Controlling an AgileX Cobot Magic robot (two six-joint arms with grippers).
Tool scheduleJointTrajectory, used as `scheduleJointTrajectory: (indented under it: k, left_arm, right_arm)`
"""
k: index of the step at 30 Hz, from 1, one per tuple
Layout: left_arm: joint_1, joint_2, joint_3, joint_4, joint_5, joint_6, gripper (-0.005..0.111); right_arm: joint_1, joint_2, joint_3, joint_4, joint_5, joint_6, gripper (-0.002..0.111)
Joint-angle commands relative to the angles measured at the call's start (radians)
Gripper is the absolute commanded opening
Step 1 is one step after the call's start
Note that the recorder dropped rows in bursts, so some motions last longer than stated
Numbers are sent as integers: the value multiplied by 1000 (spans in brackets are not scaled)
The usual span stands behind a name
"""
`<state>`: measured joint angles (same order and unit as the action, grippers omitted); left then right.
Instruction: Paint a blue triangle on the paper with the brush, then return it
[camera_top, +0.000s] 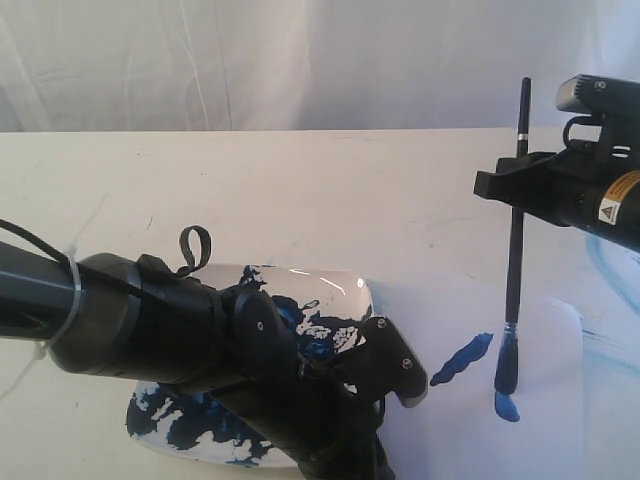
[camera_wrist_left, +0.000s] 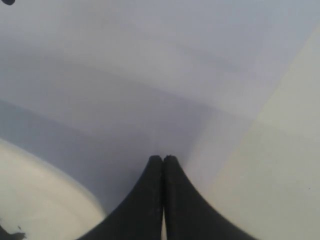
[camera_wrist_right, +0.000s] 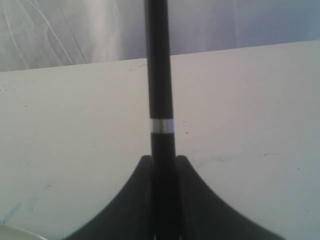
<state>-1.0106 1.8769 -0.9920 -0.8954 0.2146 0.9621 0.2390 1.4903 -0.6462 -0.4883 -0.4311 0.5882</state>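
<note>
Your right gripper clamps the brush, tip seemingly touching the paper at the paint dish's three o'clock. Your left gripper is closed.

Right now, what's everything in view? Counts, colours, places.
table: one, cream, under everything
backdrop: one, white cloth, behind the table
paper: one, white, front right of the table
dish: one, white smeared with dark blue paint, left of the paper, partly hidden by the left arm
brush: one, black with silver ferrule, near upright, tip down at the paper
paint marks: two, dark blue, on the paper: dash, blob at the brush tip
smears: faint light blue, far right, count unclear
left arm: one, black, over the dish
right arm: one, black, right edge
left fingers: black, shut, empty
right fingers: black, shut on the brush
</note>
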Motion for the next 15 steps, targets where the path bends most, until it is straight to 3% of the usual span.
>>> scheduleJointTrajectory:
  k: [1,15]
  left_arm:
    - [-2,6,13,0,14,-2,0]
    - [-2,6,13,-2,14,1,0]
  right_arm:
    - [2,3,-18,39,-12,-49,0]
    - [2,82,-100,84,-73,-91,0]
